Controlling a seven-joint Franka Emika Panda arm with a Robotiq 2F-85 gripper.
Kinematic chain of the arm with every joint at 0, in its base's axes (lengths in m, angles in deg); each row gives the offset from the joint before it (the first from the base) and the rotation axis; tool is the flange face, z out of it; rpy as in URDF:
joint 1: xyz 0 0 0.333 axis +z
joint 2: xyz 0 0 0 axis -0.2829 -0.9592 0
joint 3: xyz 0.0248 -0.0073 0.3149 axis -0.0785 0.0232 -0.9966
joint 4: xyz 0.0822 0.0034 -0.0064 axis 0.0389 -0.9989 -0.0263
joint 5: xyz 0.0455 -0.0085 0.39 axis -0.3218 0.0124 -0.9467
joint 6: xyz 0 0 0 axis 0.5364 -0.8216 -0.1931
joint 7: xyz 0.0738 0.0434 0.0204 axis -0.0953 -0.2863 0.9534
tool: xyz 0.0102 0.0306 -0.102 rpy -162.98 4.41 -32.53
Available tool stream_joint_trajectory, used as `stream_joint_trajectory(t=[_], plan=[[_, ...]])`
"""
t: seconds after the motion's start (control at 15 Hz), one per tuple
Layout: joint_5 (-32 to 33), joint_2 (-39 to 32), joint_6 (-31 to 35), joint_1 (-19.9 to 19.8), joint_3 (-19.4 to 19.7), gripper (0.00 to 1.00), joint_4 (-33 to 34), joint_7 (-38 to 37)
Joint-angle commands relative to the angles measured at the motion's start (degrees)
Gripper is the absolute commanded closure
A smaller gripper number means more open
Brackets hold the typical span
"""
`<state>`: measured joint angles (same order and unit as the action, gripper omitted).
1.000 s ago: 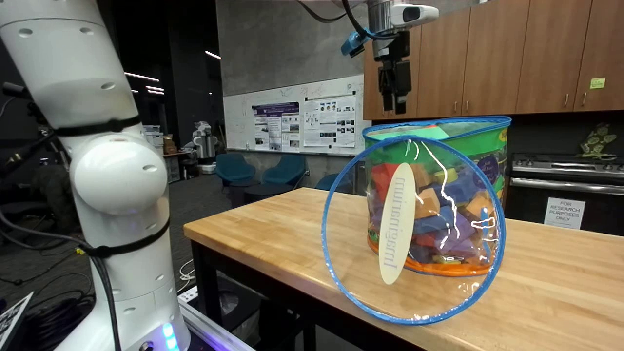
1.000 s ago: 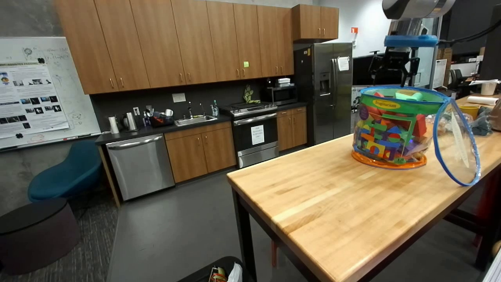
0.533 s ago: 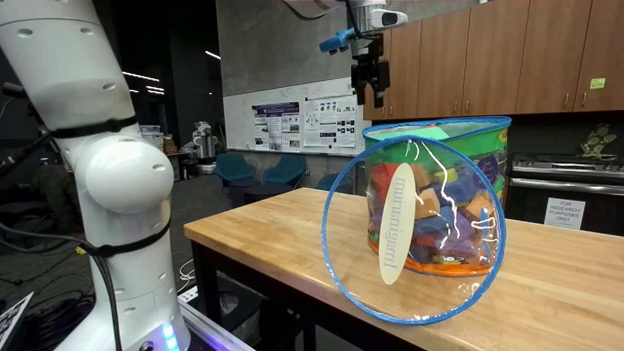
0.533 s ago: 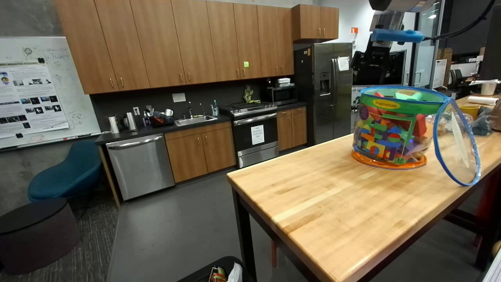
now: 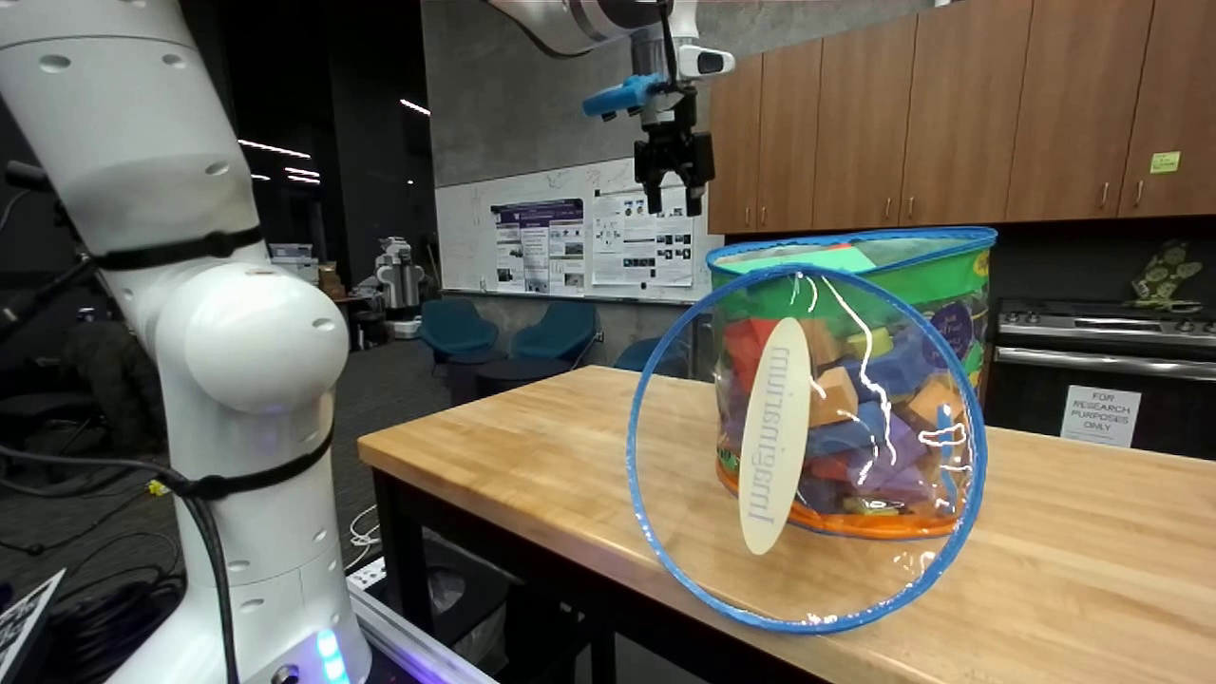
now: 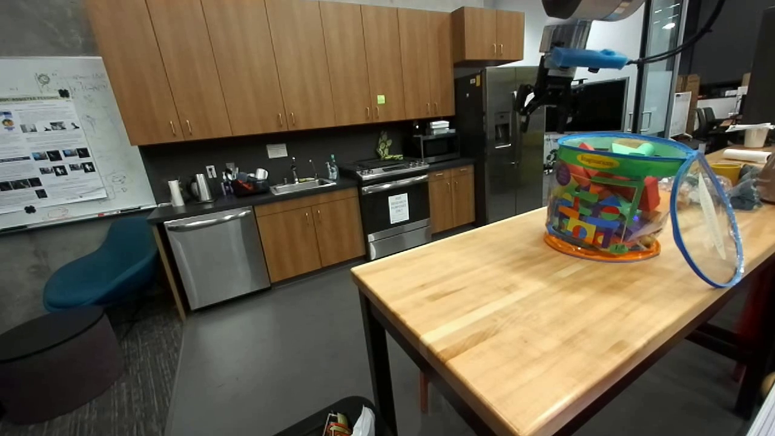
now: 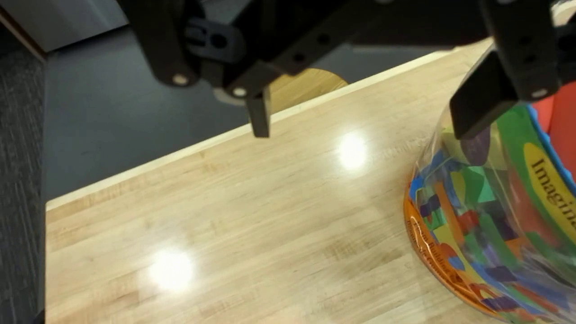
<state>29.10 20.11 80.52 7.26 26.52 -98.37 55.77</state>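
Note:
My gripper (image 5: 674, 201) is open and empty, high above the wooden table. It also shows in an exterior view (image 6: 542, 121) and in the wrist view (image 7: 368, 121), its fingers wide apart. The nearest thing is a clear round bag (image 6: 596, 206) with a green band, blue rim and orange base. It is full of coloured foam blocks and stands upright, its top open. In the wrist view the bag (image 7: 486, 234) is cut off at the right, below one finger. Its clear lid (image 5: 774, 437) with a blue rim hangs down at the bag's side.
The wooden table (image 6: 484, 303) carries the bag. Behind the bag stand a yellow cup (image 6: 726, 172) and plastic bags. A round wooden top (image 7: 306, 87) shows beyond the table edge. Cabinets, a stove (image 6: 393, 200) and a fridge (image 6: 514, 139) stand further off.
My gripper has moved from above the bag to beside it, leftward in both exterior views. Its fingers are still wide open. The bag, blocks and lid have not moved.

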Motion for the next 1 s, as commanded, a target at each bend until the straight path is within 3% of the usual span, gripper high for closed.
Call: stream_joint_trajectory(t=[0.0, 0.53, 0.93], plan=[[2.1, 1.1, 3.3, 1.2, -1.9, 0.0, -3.5, 0.7], [1.2, 4.0, 13.0, 2.9, -3.7, 0.0, -17.3, 0.6], [1.0, 9.4, 16.3, 3.3, -4.7, 0.0, -28.4, -0.3]])
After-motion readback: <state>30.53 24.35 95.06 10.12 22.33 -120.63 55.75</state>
